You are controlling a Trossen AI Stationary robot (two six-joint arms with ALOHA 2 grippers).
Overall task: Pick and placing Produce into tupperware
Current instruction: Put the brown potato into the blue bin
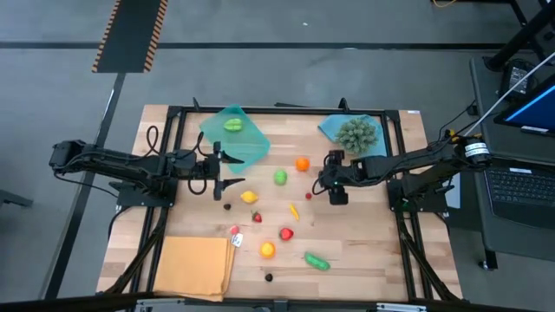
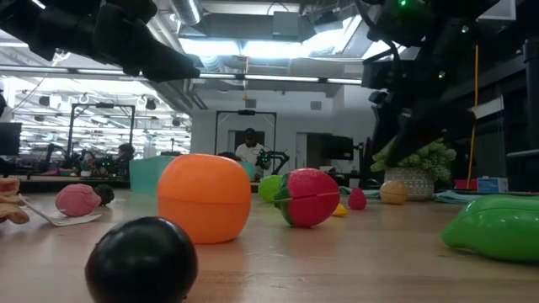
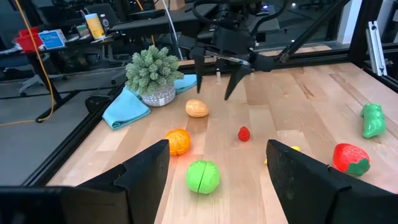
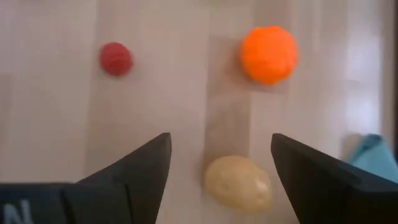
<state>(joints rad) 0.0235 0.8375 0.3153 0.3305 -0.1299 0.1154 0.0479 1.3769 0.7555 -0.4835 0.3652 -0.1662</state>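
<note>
The teal tupperware (image 1: 236,139) sits at the table's far left-centre with one green piece (image 1: 232,125) inside. Produce lies scattered on the wood: an orange (image 1: 302,163), a green apple (image 1: 280,177), a lemon (image 1: 249,197), a strawberry (image 1: 286,233) and a green cucumber (image 1: 316,261). My right gripper (image 4: 221,138) is open and slants down over a tan piece (image 4: 238,182), its fingers on either side of it and clear of it. The orange (image 4: 268,54) and a red berry (image 4: 115,58) lie beyond. My left gripper (image 3: 217,146) waits open near the tupperware, above the table.
A bushy grey-green plant (image 1: 357,134) stands on a blue cloth (image 1: 334,128) at the far right. An orange-tan mat (image 1: 195,264) lies at the near left corner. A black frame (image 1: 286,110) runs along the table's edges. The green apple lies between the two grippers.
</note>
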